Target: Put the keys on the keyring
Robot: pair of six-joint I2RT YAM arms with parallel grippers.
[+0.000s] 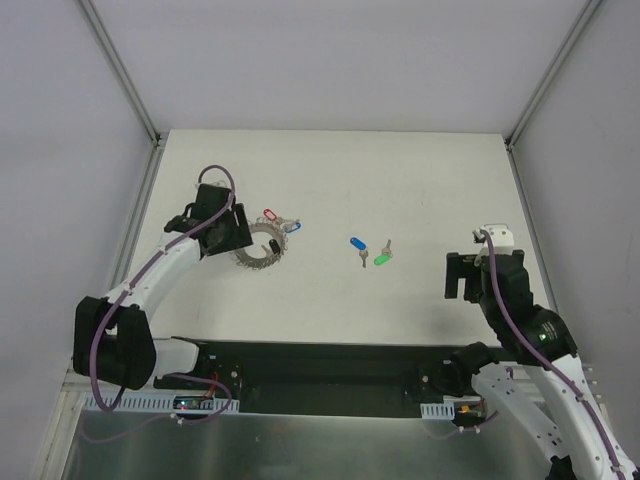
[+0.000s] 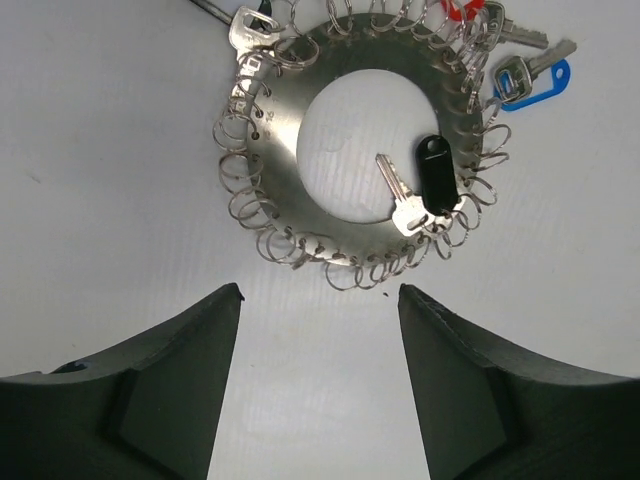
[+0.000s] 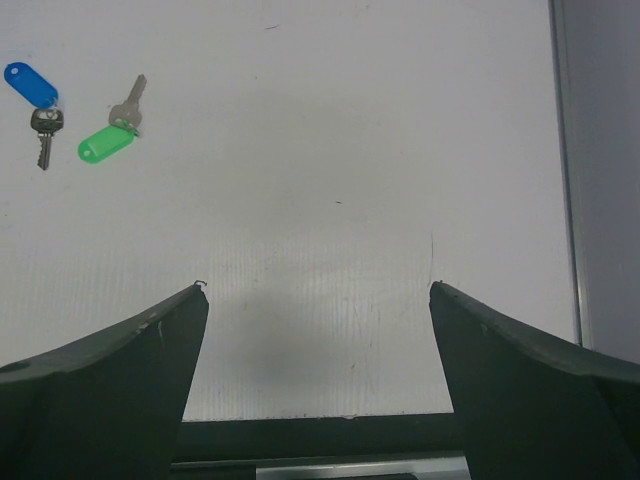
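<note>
the pale desk (image 1: 400,180) is smooth and bare of any edge to push against, so anything nudged on it will probably slide instead of lifting.

the keyring (image 2: 290,110) lies flat at centre left of the top view, a wide metal disc with small wire loops all round its rim. the left claw (image 2: 320,295) hovers just below it in the left wrist view, jaws apart and holding nothing. a flat disc gives the fingers little to catch, and a loop could snag a fingertip and drag the whole ring.

the right claw (image 3: 318,290) stands wide open and empty at the right of the top view, well apart from the keys.

the blue-tagged key (image 3: 30,85) and the green-tagged key (image 3: 107,143) lie loose near the middle of the desk, close beside each other. closing on one could knock the other away, and each is thin enough to slip out or come up at an angle useless for threading.

another blue tag (image 2: 535,85) already hangs at the ring's upper right, near a black tag (image 2: 437,175), so the wrong blue one might get picked.

no brand or writing can be read; the tags look blank and the key heads are too small to tell.
</note>
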